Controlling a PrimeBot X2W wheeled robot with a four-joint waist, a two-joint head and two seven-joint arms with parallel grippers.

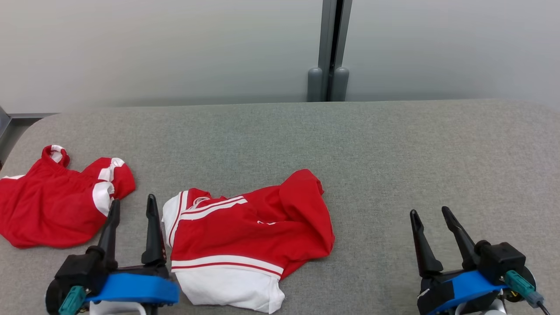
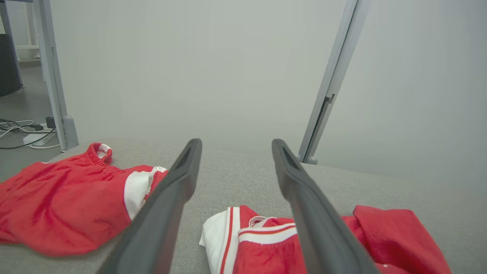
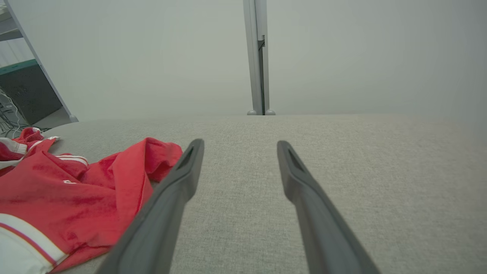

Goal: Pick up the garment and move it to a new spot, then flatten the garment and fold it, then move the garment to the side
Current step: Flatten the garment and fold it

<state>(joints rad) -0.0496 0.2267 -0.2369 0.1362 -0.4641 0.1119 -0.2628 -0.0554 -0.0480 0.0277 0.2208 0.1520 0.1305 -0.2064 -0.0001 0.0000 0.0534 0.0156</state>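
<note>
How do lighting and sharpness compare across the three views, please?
Head view: even, soft light, no glare; the centre garment is sharp, with a faint shadow at its edge. Left wrist view: the far-left garment blurs at its near edge; the post leans. Right wrist view: the table weave is crisp.

The left garment (image 1: 52,205) runs off the head view's edge. In my left wrist view, my fingers (image 2: 167,213) cover part of it and of the middle garment (image 2: 266,251), which is cropped below.
</note>
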